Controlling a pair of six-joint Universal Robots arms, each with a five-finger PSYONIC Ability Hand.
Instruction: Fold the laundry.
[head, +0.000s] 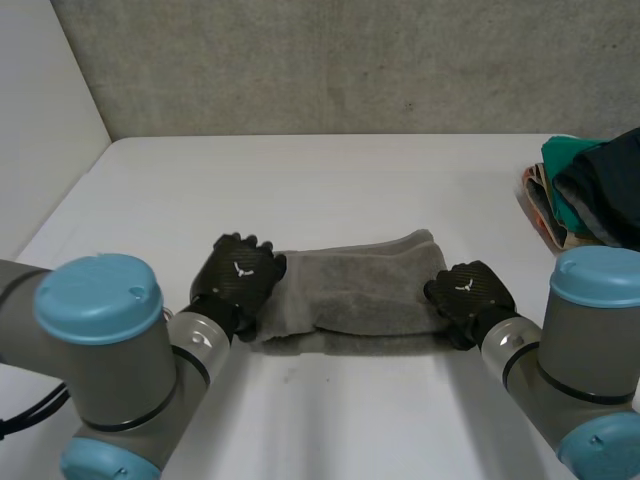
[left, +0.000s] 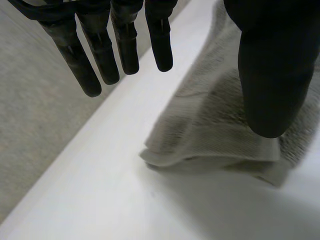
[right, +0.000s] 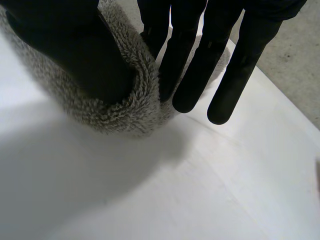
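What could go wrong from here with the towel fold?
1. The left hand has no grasp: its fingers are straight, off the grey towel, only the thumb on its end. A lift would likely leave that end behind.
2. The right hand pinches just the towel's edge between thumb and fingers; the fluffy cloth may slip out.
3. The clothes pile lies close beside the right arm; an outward swing could knock it.

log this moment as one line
towel: grey, folded, on table | left hand: open, thumb over one end | right hand: pinching other end | clothes pile: far right
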